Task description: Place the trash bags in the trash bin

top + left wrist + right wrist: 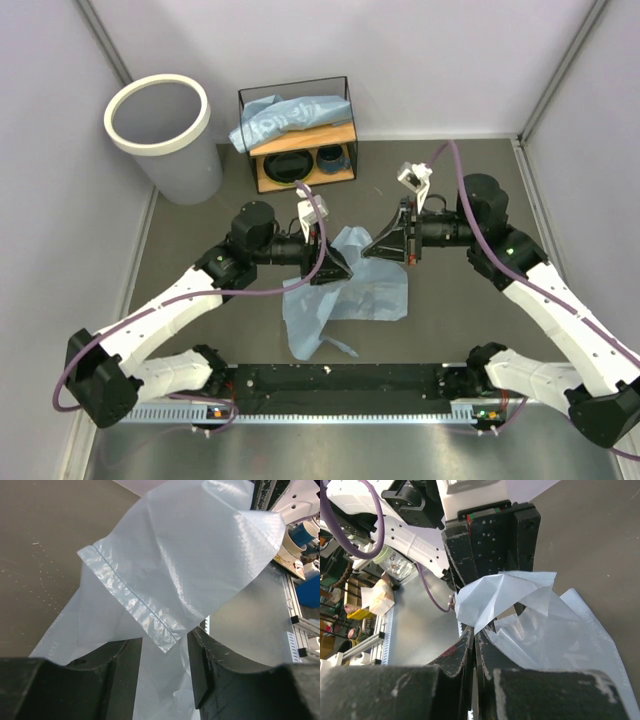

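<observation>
A light-blue trash bag (372,292) lies crumpled in the middle of the dark bench (455,310). The right hand (474,636) is pinched tight on its film. The left hand (165,639) stands half open around a hem. The trash bin (158,82) stands back left.

We see bright, even light with soft shadows. The trash bag (200,555) shines a bit, and the wrist views' bottom edges look blurry.

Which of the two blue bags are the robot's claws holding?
The floor bag, pinched in the right gripper; the other bag lies untouched atop the wire shelf.
</observation>
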### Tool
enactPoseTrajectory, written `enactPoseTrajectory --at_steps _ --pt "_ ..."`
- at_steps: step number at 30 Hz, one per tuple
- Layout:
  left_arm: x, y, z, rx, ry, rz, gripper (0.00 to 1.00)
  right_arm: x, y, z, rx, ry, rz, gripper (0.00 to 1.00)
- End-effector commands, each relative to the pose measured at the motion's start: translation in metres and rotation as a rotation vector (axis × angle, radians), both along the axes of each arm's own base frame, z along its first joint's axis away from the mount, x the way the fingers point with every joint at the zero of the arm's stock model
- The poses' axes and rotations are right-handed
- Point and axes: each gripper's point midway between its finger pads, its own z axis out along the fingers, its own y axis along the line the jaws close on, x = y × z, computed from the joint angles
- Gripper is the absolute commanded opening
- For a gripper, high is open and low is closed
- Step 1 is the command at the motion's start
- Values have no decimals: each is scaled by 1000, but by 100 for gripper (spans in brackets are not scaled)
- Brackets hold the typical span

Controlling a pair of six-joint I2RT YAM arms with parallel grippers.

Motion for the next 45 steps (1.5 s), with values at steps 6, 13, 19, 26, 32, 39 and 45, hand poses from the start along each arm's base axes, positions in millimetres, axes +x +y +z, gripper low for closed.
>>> enactPoseTrajectory --at_steps 6,13,19,26,32,39,45 --pt "-2 -4 -10 10 4 -9 36 -5 -4 22 61 -86 -1 0" --pt "-12 7 -32 68 24 -11 20 -4 -5 24 63 -94 -15 0" --pt "26 30 -27 117 -43 149 0 -9 -10 19 43 -93 -13 0" --pt "88 78 -9 165 -170 356 0 -1 -29 3 -12 -67 -40 0" --pt "70 70 20 45 -198 199 0 26 -36 -2 -45 -81 -107 0" --pt "24 29 35 -79 5 65 0 128 -22 -20 -158 -77 -311 0" --pt "53 27 26 -84 79 236 0 151 -22 -12 -184 18 -403 74"
